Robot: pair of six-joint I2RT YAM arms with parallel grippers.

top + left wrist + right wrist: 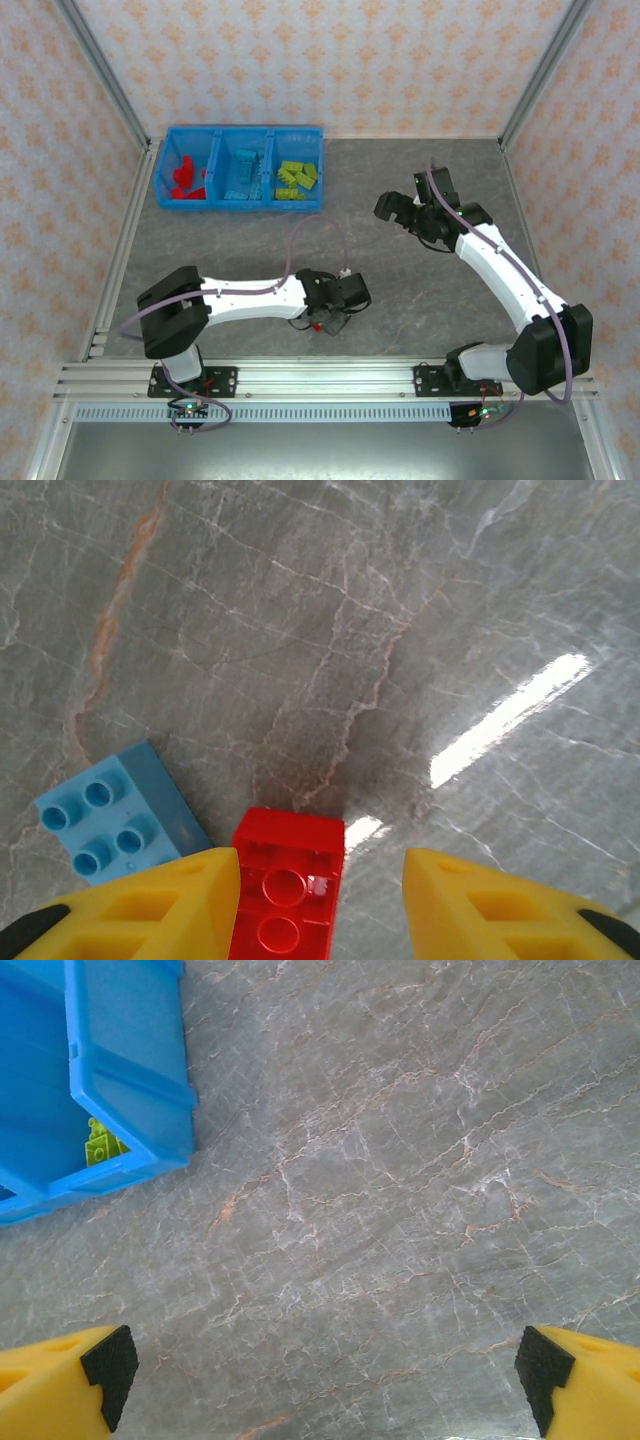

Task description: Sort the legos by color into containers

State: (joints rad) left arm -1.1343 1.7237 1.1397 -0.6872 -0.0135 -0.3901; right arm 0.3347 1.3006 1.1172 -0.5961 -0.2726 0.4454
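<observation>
Most legos (245,172) already lie sorted in the blue bin (243,130) at the counter's (420,300) far left corner. Near the front edge, the left fingers (160,905) stand open astride a red lego (288,880), with a blue lego (110,820) beside it unsorted. The right fingers (95,1370) gape empty.

Grey marbled table (400,300) bears blue bin (215,204), blue brick (115,815), perhaps red brick (290,880).

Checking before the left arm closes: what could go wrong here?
The small red plastic brick sits off-centre between the left jaws, close to one side with a gap on the other; closing could push or twist it. The light blue studded brick lies beside them and might get knocked.
</observation>
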